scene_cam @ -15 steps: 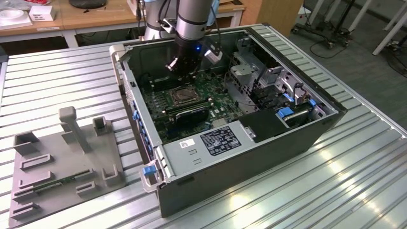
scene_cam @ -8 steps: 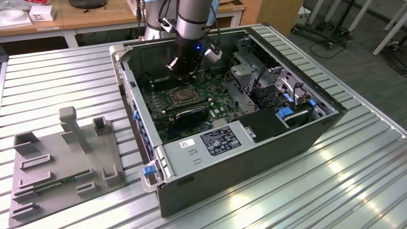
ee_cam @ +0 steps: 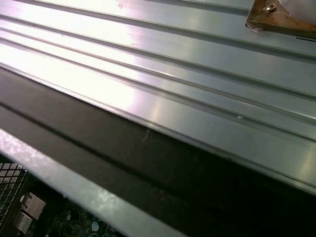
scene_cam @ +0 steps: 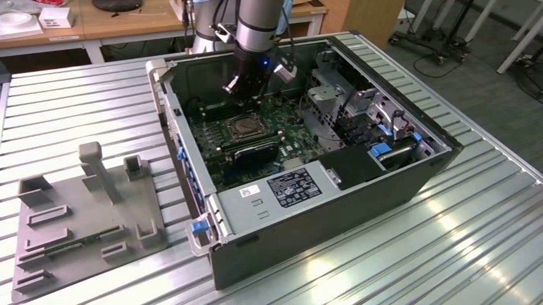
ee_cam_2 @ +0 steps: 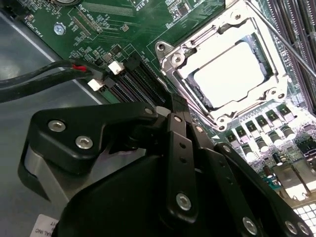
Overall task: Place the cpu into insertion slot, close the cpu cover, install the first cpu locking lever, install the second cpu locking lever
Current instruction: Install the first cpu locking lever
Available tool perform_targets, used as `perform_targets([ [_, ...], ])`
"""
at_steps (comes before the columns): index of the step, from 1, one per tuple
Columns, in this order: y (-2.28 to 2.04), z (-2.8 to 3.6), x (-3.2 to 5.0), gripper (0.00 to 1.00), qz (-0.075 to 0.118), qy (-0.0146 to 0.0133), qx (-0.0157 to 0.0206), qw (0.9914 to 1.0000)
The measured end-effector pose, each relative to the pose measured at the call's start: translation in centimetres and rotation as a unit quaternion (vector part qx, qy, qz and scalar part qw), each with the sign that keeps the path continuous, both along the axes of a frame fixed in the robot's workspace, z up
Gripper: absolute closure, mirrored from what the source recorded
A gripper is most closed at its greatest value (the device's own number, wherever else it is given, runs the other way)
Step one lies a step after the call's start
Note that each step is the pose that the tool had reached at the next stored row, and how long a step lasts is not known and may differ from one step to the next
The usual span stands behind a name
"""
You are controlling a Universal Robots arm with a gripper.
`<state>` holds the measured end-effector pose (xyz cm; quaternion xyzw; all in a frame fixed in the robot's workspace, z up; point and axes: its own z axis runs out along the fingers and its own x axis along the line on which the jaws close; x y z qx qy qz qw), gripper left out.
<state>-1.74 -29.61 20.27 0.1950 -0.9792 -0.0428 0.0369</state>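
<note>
Silver cpu cover (ee_cam_2: 224,74) down over seated cpu (ee_cam_2: 228,74); gripper (ee_cam_2: 177,106) just beside, jaws closed, empty. Risk: lever slipping off jaws, scraping board.

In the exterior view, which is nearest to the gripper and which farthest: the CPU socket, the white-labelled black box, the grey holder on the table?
From the gripper:
1. CPU socket, just below it.
2. White-labelled black box, at the case's near end.
3. Grey holder, outside the case, on the exterior view's left.
</note>
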Motion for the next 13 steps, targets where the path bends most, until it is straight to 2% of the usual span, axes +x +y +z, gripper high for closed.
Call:
perform_targets([
  [6,0.03,0.0,0.35,0.89,0.011,0.0,0.0007,0.99994],
  [13,0.02,0.0,0.81,0.89,0.012,0.0,0.0007,0.99993],
])
